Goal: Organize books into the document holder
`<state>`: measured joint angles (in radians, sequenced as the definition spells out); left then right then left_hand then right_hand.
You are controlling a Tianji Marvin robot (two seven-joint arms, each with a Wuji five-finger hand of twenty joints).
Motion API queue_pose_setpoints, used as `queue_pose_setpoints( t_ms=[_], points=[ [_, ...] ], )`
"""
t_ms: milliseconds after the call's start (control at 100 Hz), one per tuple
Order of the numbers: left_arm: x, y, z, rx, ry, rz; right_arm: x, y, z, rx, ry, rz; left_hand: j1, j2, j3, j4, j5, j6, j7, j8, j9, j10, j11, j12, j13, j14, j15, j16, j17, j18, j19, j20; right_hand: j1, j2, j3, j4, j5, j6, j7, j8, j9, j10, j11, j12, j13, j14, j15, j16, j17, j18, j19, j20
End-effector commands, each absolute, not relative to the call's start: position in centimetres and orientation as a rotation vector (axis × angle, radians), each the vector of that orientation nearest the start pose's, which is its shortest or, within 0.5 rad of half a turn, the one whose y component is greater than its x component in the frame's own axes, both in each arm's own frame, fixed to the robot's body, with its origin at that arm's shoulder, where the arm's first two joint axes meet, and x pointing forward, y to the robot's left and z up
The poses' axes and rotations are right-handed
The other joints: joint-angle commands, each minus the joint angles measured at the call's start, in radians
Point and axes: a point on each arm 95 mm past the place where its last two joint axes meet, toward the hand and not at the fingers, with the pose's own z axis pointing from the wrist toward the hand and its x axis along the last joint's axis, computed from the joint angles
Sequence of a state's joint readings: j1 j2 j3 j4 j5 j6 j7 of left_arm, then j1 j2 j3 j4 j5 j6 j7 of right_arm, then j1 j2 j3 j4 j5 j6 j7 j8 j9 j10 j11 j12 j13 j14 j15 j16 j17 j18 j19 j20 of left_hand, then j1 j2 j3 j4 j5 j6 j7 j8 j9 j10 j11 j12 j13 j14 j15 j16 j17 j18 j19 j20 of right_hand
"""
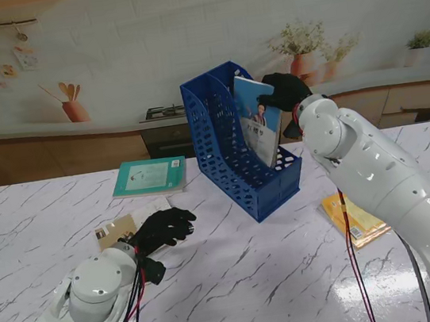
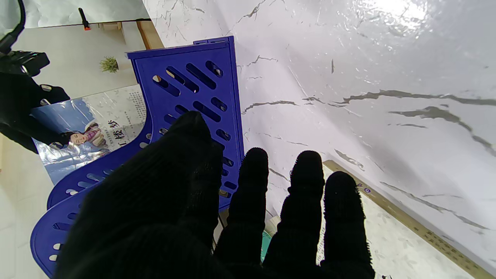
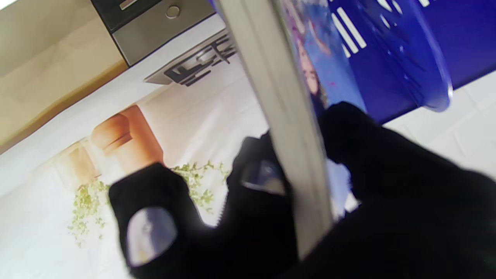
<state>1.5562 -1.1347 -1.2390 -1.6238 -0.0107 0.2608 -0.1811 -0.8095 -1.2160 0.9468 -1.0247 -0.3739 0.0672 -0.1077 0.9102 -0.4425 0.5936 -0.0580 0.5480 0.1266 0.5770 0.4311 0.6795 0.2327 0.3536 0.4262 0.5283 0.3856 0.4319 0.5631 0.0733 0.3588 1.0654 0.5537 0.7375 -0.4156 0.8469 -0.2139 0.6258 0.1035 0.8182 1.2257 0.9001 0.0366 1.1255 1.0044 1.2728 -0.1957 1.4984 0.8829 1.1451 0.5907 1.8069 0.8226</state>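
From the stand, the right hand [image 1: 284, 91] is pinching a blue book [image 1: 259, 119] that's sitting tilted inside the blue document holder [image 1: 221, 148] mid-table. The left hand [image 1: 163, 228] is hovering loose and empty over a tan book [image 1: 116, 231], with a teal book [image 1: 150, 176] farther off and an orange book [image 1: 353, 220] on the right. Left wrist: fingers [image 2: 306, 182] spread, gripping nothing. Right wrist: fingers [image 3: 348, 131] clamping the book's edge.

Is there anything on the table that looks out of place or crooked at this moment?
The blue book leans tilted in the blue document holder, gripped by the right hand, not yet seated. A teal book, an orange book and a tan book under the left hand lie loose on the table.
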Motion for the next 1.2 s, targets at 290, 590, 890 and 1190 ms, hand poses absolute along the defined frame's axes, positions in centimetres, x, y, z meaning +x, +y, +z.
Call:
queue_pose_setpoints(
  t_ms=[290,590,890,1190],
  points=[
    [39.7,-1.3,-34.0,-2.428,0.981,-1.793,58.7,2.1,-23.2,1.547,1.078,1.751,0.010,0.017,-0.029,0.016,0.005,-0.001,0.010,0.006,0.003,-0.028,0.007,-0.008,-0.020,-0.019,-0.004,-0.001,-0.016,-0.011,-0.027,-0.013,0.270,0.202,0.161,0.038,0.059,-0.364,0.445,0.065,-0.025,-0.134,0.026,0.007,0.024,-0.092,-0.006,0.009,0.025,-0.503,0.059,0.011],
    [39.8,-1.4,-34.0,-2.429,0.982,-1.800,57.8,2.5,-25.5,1.587,1.100,1.742,0.009,0.021,-0.030,0.016,0.002,0.000,0.008,0.004,0.001,-0.027,0.007,-0.008,-0.022,-0.018,-0.005,-0.001,-0.020,-0.011,-0.030,-0.015,0.258,0.185,0.165,0.041,0.056,-0.359,0.401,0.031,-0.025,-0.123,-0.023,-0.030,-0.022,-0.016,-0.077,-0.018,-0.042,-0.423,-0.014,-0.010],
    [39.7,-1.4,-34.1,-2.431,0.977,-1.801,56.9,2.6,-26.6,1.607,1.116,1.727,0.008,0.022,-0.028,0.018,0.002,0.002,0.006,0.003,0.001,-0.026,0.006,-0.008,-0.022,-0.018,-0.005,-0.001,-0.021,-0.011,-0.031,-0.016,0.239,0.150,0.162,0.038,0.029,-0.332,0.306,-0.031,-0.044,-0.107,-0.094,-0.082,-0.104,0.028,-0.134,-0.034,-0.147,-0.394,-0.026,0.002],
    [39.7,-1.4,-34.1,-2.427,0.977,-1.805,56.4,2.5,-26.9,1.618,1.157,1.713,0.009,0.022,-0.029,0.018,0.001,0.001,0.006,0.003,0.001,-0.024,0.006,-0.008,-0.025,-0.017,-0.007,-0.002,-0.022,-0.010,-0.032,-0.017,0.054,0.065,0.055,0.061,-0.148,-0.242,0.152,-0.348,-0.153,-0.032,-0.329,-0.179,-0.294,0.109,-0.357,-0.108,-0.372,-0.336,-0.102,0.059]
  ],
)
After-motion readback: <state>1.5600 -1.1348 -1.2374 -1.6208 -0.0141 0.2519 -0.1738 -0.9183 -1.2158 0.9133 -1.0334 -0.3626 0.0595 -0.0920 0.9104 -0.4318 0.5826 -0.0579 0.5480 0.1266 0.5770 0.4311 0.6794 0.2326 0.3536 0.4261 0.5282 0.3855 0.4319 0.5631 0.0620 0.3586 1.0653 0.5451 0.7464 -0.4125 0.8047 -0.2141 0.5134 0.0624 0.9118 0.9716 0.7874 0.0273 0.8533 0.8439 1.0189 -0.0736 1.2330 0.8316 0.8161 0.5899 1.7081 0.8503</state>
